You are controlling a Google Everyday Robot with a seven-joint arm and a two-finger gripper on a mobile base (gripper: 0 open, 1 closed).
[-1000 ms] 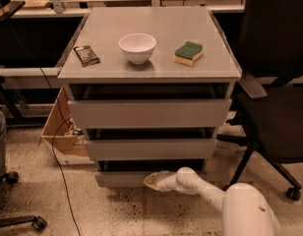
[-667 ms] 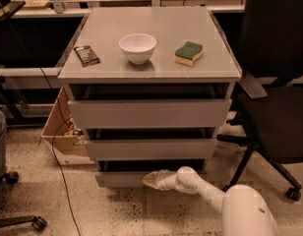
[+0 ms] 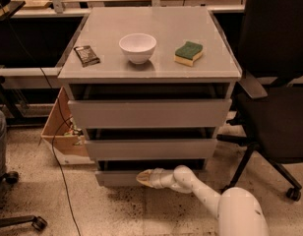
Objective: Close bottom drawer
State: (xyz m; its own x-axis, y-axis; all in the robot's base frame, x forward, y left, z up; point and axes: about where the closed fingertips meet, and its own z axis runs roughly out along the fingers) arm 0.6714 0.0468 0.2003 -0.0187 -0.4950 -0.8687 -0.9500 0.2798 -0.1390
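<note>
The grey cabinet [image 3: 151,68] has three handle-less drawers. The bottom drawer [image 3: 117,177] is the lowest and slimmest; its front stands a little out from the cabinet, with a dark gap above it. My white arm reaches in from the lower right. My gripper [image 3: 145,177] lies flat against the bottom drawer's front panel, near its middle. The top drawer [image 3: 149,113] and middle drawer [image 3: 150,149] also stand slightly out.
On the cabinet top are a white bowl [image 3: 137,47], a green and yellow sponge [image 3: 189,52] and a dark snack packet [image 3: 86,55]. A black office chair [image 3: 277,102] stands close on the right. A cardboard box [image 3: 60,129] and a cable [image 3: 58,166] lie left.
The gripper has stayed at the bottom drawer's front; the drawer shows hardly any movement, but the arm has shifted a little left.
</note>
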